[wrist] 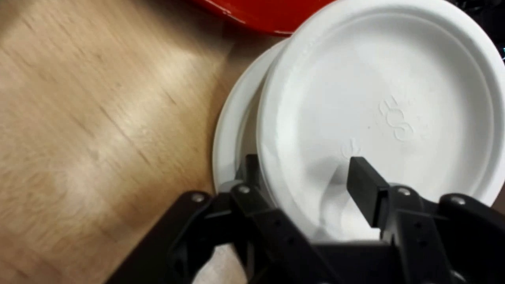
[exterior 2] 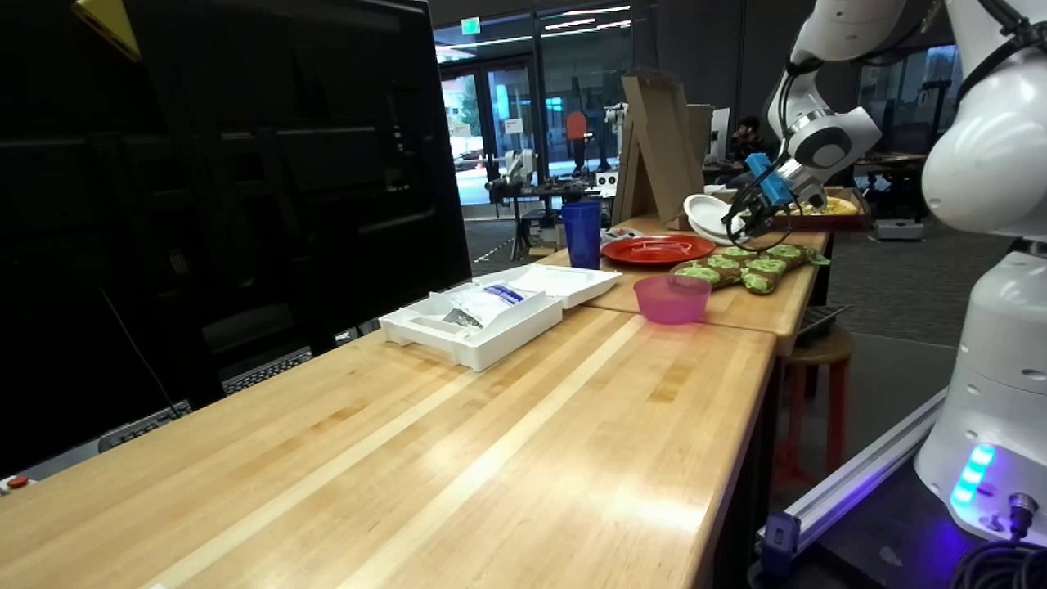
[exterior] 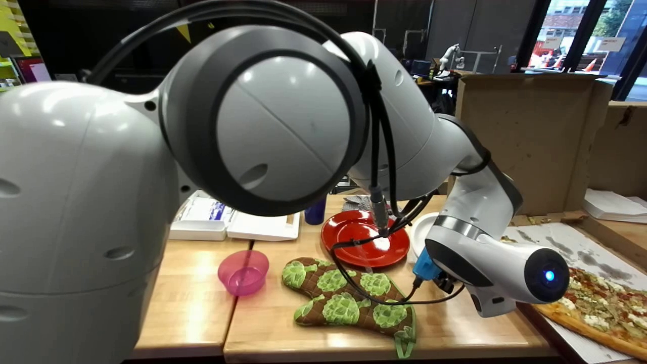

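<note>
In the wrist view my gripper stands open astride the rim of the upper white plate. Its left finger reaches behind that rim, partly hidden by it, and its right finger is over the plate's inner face. The gap between the fingers is much wider than the rim. A lower white plate peeks out beneath the upper one on the left. The white plates appear separated at one side, the top one tilted, in an exterior view. Beside them lies a red plate. The arm's wrist mostly hides the gripper in an exterior view.
An artichoke-print oven mitt and a pink bowl lie on the table near the arm. Beyond stand a blue cup and a white open case. A pizza sits in an open cardboard box.
</note>
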Robot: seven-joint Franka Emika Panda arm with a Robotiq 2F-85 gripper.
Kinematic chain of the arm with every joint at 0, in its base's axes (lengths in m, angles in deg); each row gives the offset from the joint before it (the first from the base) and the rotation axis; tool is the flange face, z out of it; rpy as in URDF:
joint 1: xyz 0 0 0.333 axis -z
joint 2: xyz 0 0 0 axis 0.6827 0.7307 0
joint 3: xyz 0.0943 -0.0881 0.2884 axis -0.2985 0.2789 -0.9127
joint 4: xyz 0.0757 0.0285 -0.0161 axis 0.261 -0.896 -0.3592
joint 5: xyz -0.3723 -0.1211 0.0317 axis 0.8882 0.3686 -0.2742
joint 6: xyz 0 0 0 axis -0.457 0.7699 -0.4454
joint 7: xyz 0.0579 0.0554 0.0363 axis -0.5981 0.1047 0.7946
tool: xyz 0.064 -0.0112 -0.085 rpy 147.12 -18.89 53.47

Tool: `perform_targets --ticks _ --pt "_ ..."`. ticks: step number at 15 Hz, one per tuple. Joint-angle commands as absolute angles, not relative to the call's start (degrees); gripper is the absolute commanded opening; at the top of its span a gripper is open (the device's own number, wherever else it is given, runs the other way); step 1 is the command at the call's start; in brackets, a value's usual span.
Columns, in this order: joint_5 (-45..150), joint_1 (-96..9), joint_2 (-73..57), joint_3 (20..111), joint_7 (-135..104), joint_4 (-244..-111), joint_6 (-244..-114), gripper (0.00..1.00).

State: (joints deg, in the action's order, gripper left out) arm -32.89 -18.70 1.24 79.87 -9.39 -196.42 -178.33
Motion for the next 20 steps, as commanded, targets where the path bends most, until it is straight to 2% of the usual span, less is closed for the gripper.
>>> perform_targets --ticks 1,2,3,20 --pt "-34.2 -18.2 0.4 80.1 -9.0 -197.3 -178.3 0.91" --pt "-34.4 -18.2 0.1 80.2 -8.9 -197.4 -178.3 0.98" --pt "-34.6 -18.1 -0.1 80.2 -8.8 -197.6 -178.4 1.0" --pt "-34.8 -21.3 -12.0 80.4 -7.5 -204.4 -182.5 1.0"
